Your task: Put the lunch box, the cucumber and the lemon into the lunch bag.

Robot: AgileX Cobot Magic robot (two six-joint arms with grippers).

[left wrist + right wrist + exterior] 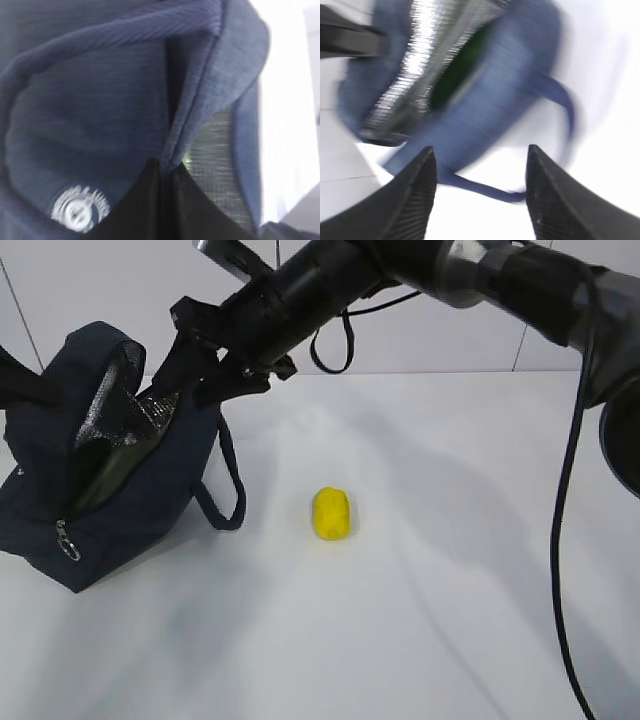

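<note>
Exterior view first: at the far left the navy lunch bag (120, 510) sits on the white surface (450, 640), its mouth gaping to show silvery lining, one loop handle hanging toward the lemon. The left gripper (167, 167) is clenched on the lunch bag's fabric rim (its round white logo (79, 215) sits just beside). Over the opening hangs the right gripper (480, 192), fingers spread and holding nothing, with something dark green inside the bag below it, too blurred to name. Further right, the yellow lemon (331, 514) lies alone on the surface, near the bag but apart.
</note>
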